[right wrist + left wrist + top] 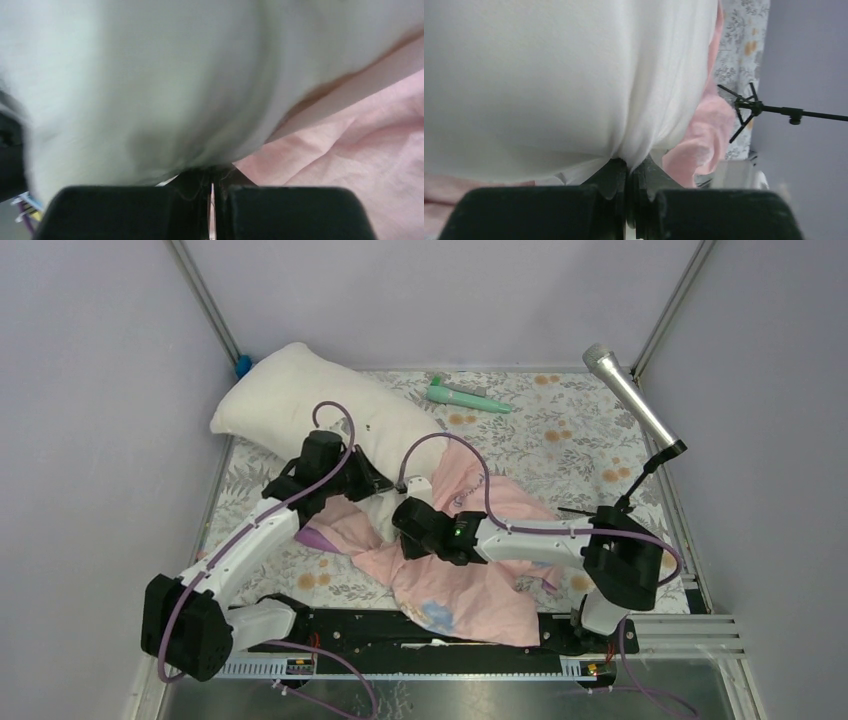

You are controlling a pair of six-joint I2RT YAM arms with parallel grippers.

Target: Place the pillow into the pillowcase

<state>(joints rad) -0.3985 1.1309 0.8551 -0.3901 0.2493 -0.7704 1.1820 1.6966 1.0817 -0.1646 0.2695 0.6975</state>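
Now the pillow (pixel 320 405) lies long on the surface (pixel 560 430), slanting from the far-left corner toward the middle. Its near end meets the pink pillowcase (pixel 470 585), crumpled near-centre. The left claw (pixel 629 172) is clenched on cream pillow fabric at that end. The right claw (pixel 211 177) is clamped on the pillowcase's edge, with pink cloth just beside it.

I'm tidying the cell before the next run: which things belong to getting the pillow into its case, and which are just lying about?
Job in hand: pillow, pillowcase, left gripper and right gripper, the left shut on pillow fabric, the right on the pillowcase.
Lying about: microphone on its stand, mint-green pen-like stick, floral table cloth.
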